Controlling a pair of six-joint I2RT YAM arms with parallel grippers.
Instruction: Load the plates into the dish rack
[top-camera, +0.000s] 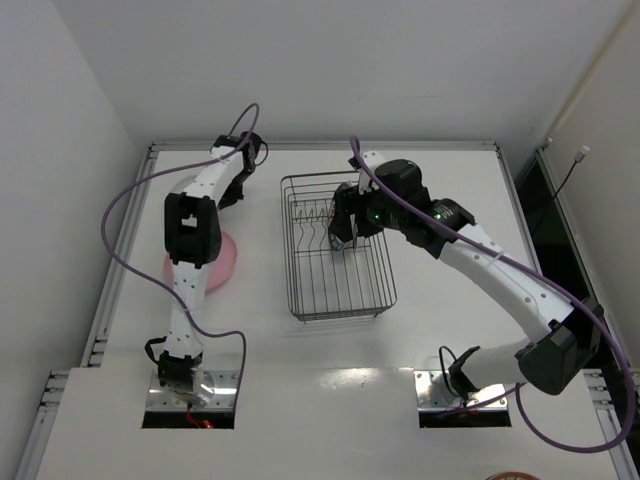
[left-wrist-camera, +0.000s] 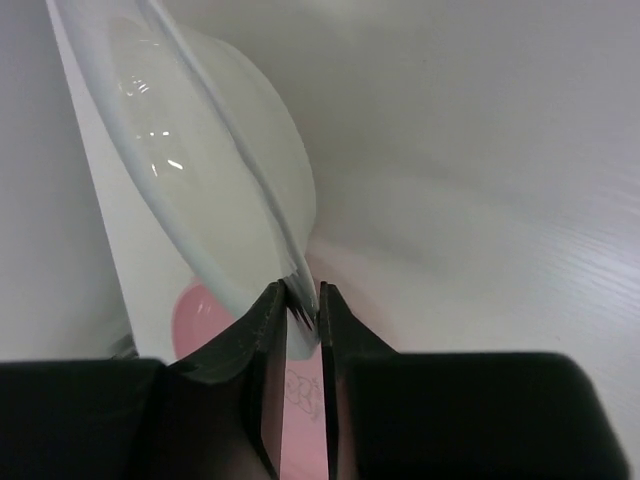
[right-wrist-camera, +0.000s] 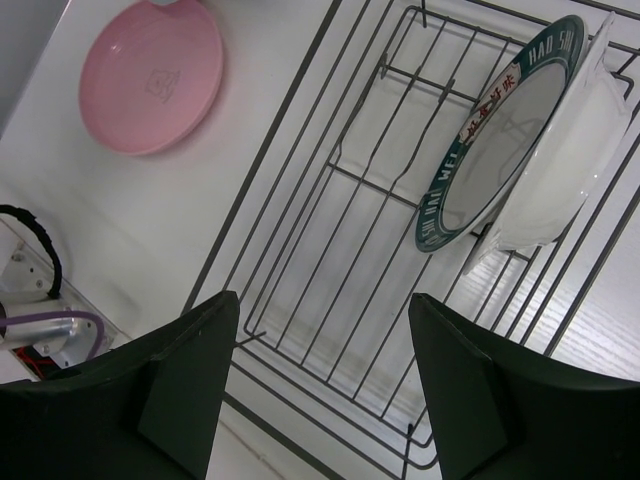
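Near the counter's far edge, the left gripper (left-wrist-camera: 303, 308) pinched a white plate (left-wrist-camera: 215, 150) by its rim. The right gripper (right-wrist-camera: 322, 385) gaped wide over the dish rack (right-wrist-camera: 370, 185), a green-rimmed plate (right-wrist-camera: 500, 135) standing just beyond.

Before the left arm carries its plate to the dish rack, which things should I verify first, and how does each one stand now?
1. Left hand shut on the held plate at its rim: ok.
2. Grip deep enough for carrying: cannot tell; only the edge sits between the fingers.
3. Free room in the dish rack: ok; the patterned plate and a white plate lean at one end, other wires in view bare.
4. Way over the rack free: not ok; the right hand hangs open above it.
5. All plates loaded: not ok; the pink plate lies flat on the table.
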